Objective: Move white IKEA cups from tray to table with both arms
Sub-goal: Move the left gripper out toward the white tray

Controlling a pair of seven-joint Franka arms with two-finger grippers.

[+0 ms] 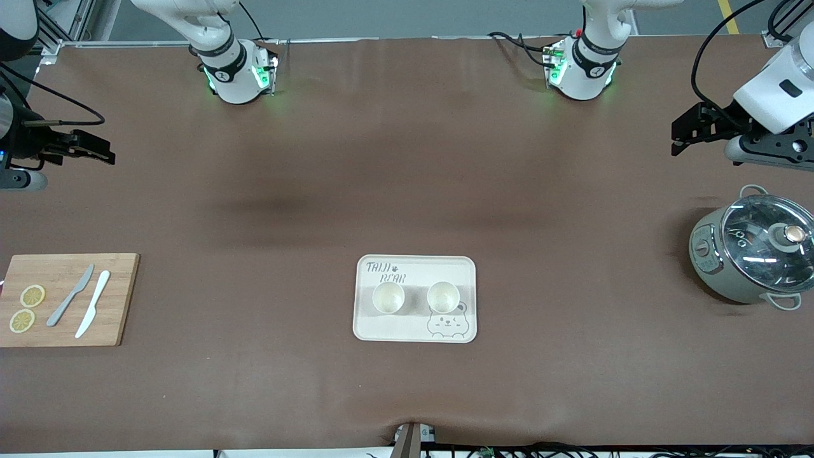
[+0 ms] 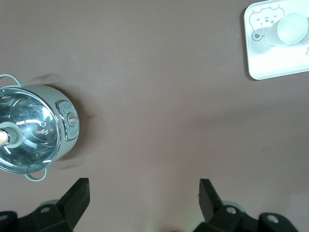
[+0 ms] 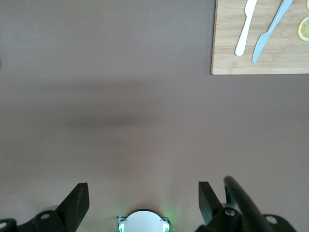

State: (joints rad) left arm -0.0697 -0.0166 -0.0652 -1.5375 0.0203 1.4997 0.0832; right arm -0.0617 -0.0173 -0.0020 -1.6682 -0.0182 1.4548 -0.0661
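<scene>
front view: a cream tray lay near the middle of the brown table, and the two white cups stood upright on it side by side, both looking empty. neither had been lifted, so the task appeared not yet begun. the left gripper hung over bare table at the left arm's end, near a lidded pot; the right gripper hung over bare table at the right arm's end. both arms looked parked wide, likely to leave the tray unobstructed. a wooden cutting board carried two knives and two lemon slices.

left wrist view: the left gripper's fingers stood spread wide with nothing between them. below lay the pot with its glass lid on, contents unclear, and one corner of the tray with one cup.

right wrist view: the right gripper's fingers were likewise spread wide and empty, above bare table, with the cutting board at the picture's edge.
</scene>
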